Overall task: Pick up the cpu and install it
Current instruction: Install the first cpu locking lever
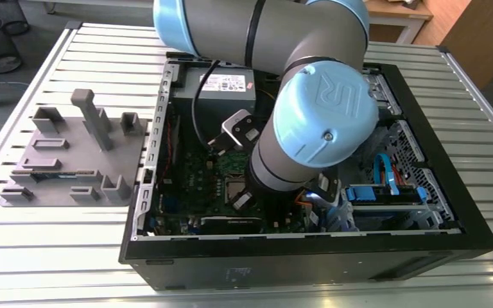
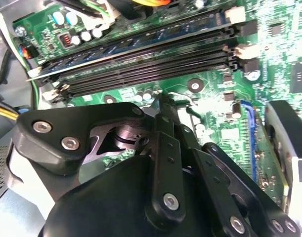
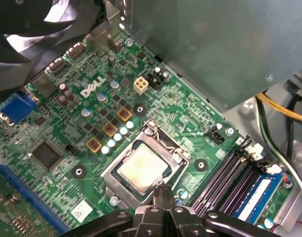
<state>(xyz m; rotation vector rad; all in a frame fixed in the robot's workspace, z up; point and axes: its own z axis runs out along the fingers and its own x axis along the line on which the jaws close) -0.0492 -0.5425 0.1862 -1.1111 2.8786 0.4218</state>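
The cpu (image 3: 142, 168), a small square chip with a pale metal top, lies flat in the silver socket frame (image 3: 166, 144) on the green motherboard (image 3: 66, 138). In the first wrist view my gripper (image 3: 162, 187) hangs just above the socket's edge beside the chip, fingers pressed together and holding nothing. From the second wrist view the gripper (image 2: 162, 98) tapers to one closed tip over the board, near the memory slots (image 2: 141, 64). The exterior view has the arm (image 1: 315, 122) reaching down into the open computer case (image 1: 452, 192), hiding the gripper.
The grey power supply box (image 1: 223, 86) sits at the case's far end and looms close in the first wrist view (image 3: 210, 44). A fan (image 3: 37, 34), yellow cables (image 3: 279, 111) and black cables (image 1: 384, 173) crowd the board. A grey fixture tray (image 1: 67, 154) stands beside the case.
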